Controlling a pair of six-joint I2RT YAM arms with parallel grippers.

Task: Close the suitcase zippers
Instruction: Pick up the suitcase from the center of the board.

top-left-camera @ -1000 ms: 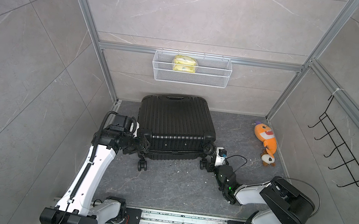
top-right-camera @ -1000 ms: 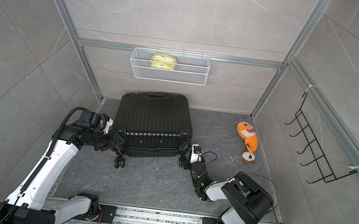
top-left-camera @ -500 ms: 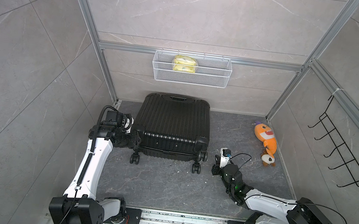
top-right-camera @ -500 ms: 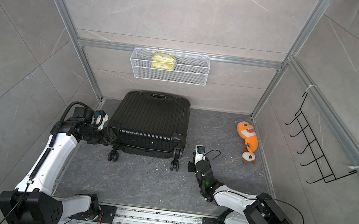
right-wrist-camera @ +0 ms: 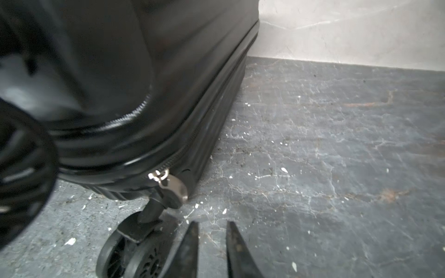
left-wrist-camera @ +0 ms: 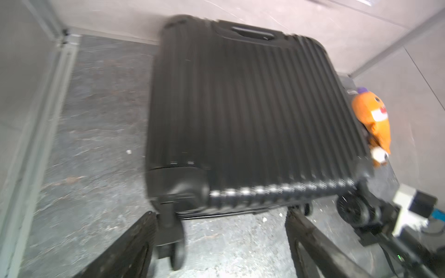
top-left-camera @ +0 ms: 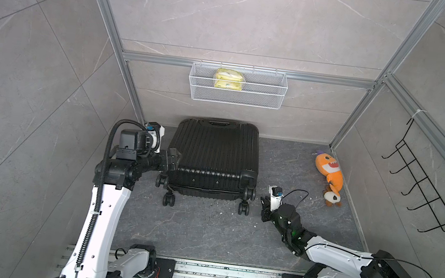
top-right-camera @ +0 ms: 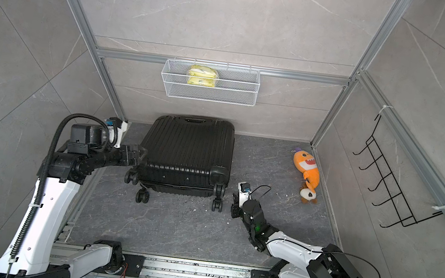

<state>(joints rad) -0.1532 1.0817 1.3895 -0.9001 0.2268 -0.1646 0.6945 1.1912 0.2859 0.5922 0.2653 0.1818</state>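
A black ribbed suitcase [top-left-camera: 213, 156] is seen lying flat on the grey floor [top-left-camera: 204, 230] in both top views. Its handle [top-left-camera: 219, 122] is set against the back wall and its wheels [top-left-camera: 168, 199] are turned toward the robot's base. In the right wrist view the zipper track [right-wrist-camera: 212, 115] is shown running along the side seam between the two shells. A silver zipper pull [right-wrist-camera: 173, 185] hangs at the corner just above one wheel — whether the seam is shut all the way round cannot be told.

The right gripper [right-wrist-camera: 213, 226] is held low over the floor near that corner and apart from the pull. Its fingers are parted by a narrow gap, with nothing between them. At the other near corner the left gripper [left-wrist-camera: 219, 231] is pictured with its fingers spread wide. A wheel is seen just beside one finger, though blur leaves contact unclear.

An orange plush toy [top-left-camera: 329, 173] is seen lying by the right wall, well apart from the case. A white wire basket [top-left-camera: 249, 97] is hung on the back wall above the suitcase, with a yellow packet [top-left-camera: 228, 79] inside it — and a black hook rack [top-left-camera: 422, 193] is fixed to the right wall.
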